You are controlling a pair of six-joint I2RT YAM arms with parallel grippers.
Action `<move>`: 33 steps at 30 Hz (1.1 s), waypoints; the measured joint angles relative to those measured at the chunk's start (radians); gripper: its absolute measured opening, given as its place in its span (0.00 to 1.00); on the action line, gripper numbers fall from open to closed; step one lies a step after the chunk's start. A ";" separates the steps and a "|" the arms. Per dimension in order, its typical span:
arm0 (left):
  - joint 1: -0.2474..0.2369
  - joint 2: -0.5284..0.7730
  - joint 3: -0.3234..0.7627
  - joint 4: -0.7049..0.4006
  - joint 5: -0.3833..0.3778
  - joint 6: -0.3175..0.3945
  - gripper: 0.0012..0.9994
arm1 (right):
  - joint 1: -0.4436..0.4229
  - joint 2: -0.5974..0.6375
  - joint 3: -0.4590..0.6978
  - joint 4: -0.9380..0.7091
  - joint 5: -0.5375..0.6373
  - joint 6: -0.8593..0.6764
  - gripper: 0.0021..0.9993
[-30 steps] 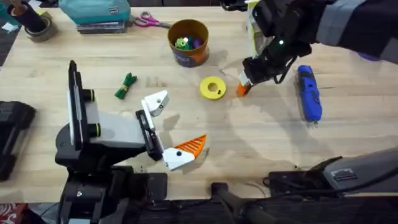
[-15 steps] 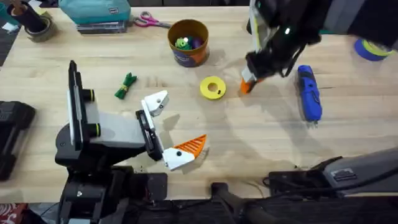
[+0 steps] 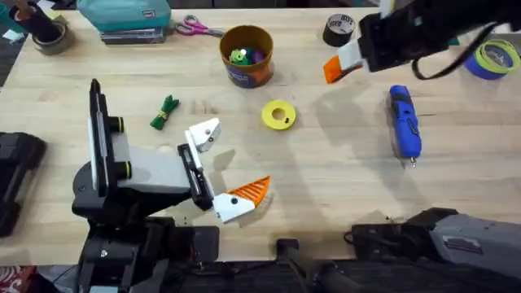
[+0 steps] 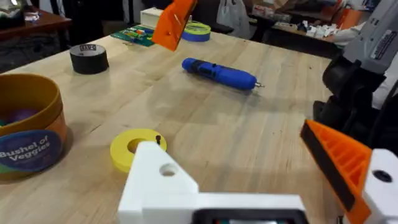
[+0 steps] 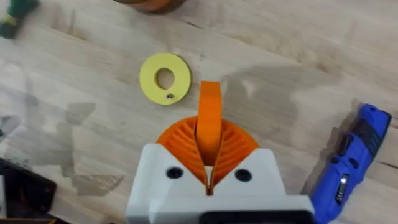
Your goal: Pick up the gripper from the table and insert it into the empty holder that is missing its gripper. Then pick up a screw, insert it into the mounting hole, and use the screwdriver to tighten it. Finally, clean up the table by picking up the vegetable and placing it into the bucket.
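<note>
Your right gripper (image 5: 209,163) has its jaws clamped on the small orange ribbed plastic wedge (image 5: 209,118), held above the wooden counter (image 5: 280,81), between the flat yellow ring-shaped disc (image 5: 165,78) and the blue cylindrical screwdriver (image 5: 349,165).

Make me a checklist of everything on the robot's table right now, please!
Surface: wooden table, yellow disc in the middle.
Job's things: orange gripper pinched in the right gripper, lifted off the table; screwdriver lying flat; vegetable on the table; bucket upright with toys inside; holder has no orange tip.
Clutter: yellow disc, scissors, tape rolls.
Grippers: left gripper open, low over the table.
Cables: black ones by the robot bases.
Surroundings: other cluttered tables behind.
</note>
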 joint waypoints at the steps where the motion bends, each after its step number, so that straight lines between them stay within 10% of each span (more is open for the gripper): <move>1: 0.000 0.000 0.000 0.000 0.000 0.000 0.99 | -0.005 -0.011 0.000 0.009 -0.014 0.002 0.01; 18: 0.000 0.000 0.000 0.000 0.000 0.000 0.99 | -0.144 -0.169 -0.460 0.744 -0.755 0.142 0.01; 33: 0.000 0.000 0.000 0.000 0.000 0.000 0.99 | -0.165 -0.079 -0.824 2.016 -1.190 0.861 0.01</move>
